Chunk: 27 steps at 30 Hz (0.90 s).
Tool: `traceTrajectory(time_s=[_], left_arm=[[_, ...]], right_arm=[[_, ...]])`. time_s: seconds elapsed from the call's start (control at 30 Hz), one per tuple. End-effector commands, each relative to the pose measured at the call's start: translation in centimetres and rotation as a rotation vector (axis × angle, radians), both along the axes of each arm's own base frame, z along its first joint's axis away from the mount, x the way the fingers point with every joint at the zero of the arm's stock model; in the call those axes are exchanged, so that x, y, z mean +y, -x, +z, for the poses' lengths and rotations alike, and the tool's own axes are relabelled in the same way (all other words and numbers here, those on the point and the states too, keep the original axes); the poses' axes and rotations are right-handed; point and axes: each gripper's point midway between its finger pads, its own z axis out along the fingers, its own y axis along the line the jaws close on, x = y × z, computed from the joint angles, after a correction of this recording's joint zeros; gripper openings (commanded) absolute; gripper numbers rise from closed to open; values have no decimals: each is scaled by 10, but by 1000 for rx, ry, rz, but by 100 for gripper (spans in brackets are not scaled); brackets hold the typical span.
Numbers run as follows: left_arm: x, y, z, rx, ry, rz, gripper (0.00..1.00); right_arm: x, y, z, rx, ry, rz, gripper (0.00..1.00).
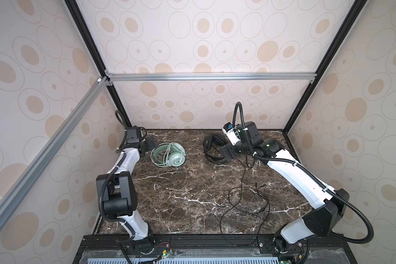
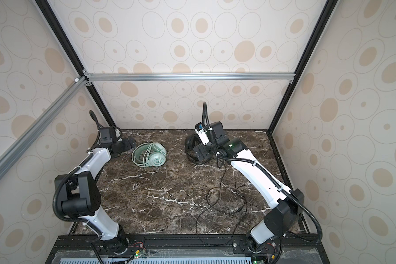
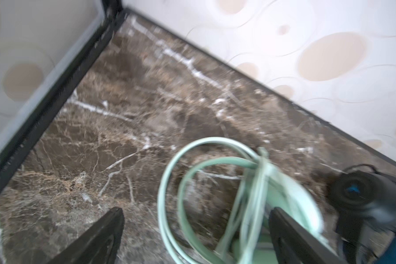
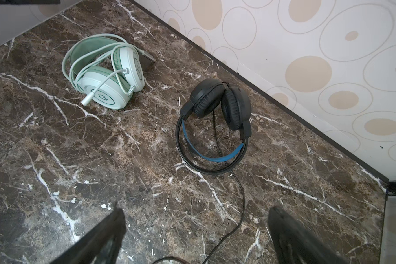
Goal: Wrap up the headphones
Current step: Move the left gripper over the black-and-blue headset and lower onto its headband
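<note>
While the left wrist picture is smeared with blur, I can make out both fingers of the left gripper (image 3: 196,210) standing wide apart, with nothing pinched between them. Part of the mint-green headset (image 3: 295,201) shows between the fingers. I cannot tell whether either finger touches it. In both top views that gripper sits just beside the headset, on its left, near the back-left corner of the marble table (image 1: 181,194).

The mint-green headset lies flat on the table, left of centre and towards the back wall. Its whitish-green cable (image 4: 101,85) is looped around the headband and across the ear cups, and the microphone boom lies across the nearer cup in the right wrist view.

The black headset (image 4: 215,123) lies to its right, well apart from it and close to the back wall. Its ear cups are folded together on the wall side, and the blue inner band shows inside the black headband. The black cable (image 1: 242,194) is not wound. It trails from the headset across the table in loose curls and runs over the front edge.

My right gripper (image 4: 196,206) is spread wide too and grips nothing. The black cable passes on the table between its fingers. In both top views this gripper covers part of the black headband, and I cannot tell whether they touch.
</note>
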Motion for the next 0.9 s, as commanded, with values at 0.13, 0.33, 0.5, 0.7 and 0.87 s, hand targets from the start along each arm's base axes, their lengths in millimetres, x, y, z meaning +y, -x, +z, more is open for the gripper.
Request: traceTrajectory(time_s=[0.13,0.33,0.5,0.7,0.87], left_arm=[[-154,35,26,-35,95,-163,98],[-279,56,0,21,230,-250,98],[-335,56,-25,75,337,-227,98],[-355,36,-54,131,369,-149,98],[-356,25,-80,150,427,-36,98]], right_arm=[[-45,14,-19,107,-78,-123,100],[-77,33,-40,141,-84,-170,100],[-81,41,-54,145,-104,-182,100],[-91,46,-56,113,-64,-177,100],[-98,51,-56,86,-37,-180,100]])
